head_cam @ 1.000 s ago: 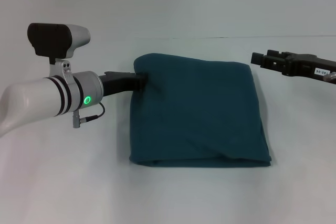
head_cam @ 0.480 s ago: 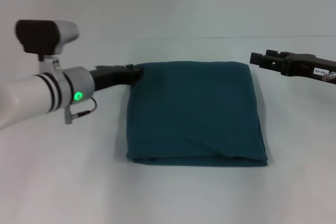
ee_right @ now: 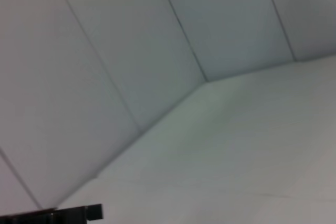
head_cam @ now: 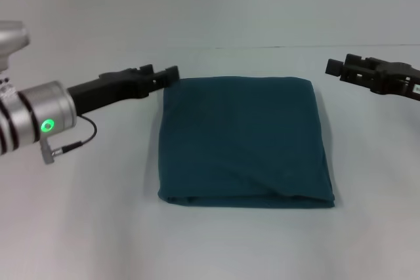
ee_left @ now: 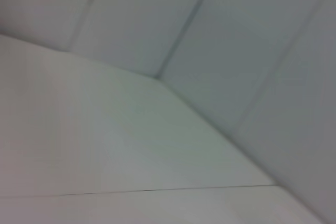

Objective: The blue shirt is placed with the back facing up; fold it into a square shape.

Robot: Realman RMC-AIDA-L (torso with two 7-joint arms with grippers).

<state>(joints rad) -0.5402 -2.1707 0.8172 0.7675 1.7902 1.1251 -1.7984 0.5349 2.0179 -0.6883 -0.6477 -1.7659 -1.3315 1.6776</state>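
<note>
Head view shows the blue shirt [head_cam: 244,141] lying in the middle of the surface [head_cam: 85,227] as a compact, nearly square bundle with layered folds along its near edge, so the folding looks essentially done. Left gripper [head_cam: 172,73] hovers just beside its far left corner, holding nothing; right gripper [head_cam: 331,65] hangs off the far right corner. Both are open.

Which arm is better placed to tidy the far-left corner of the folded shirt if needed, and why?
Left, probably. The left gripper sits just beside the far-left corner of the blue shirt, while the right gripper hangs off the shirt's opposite far corner.
</note>
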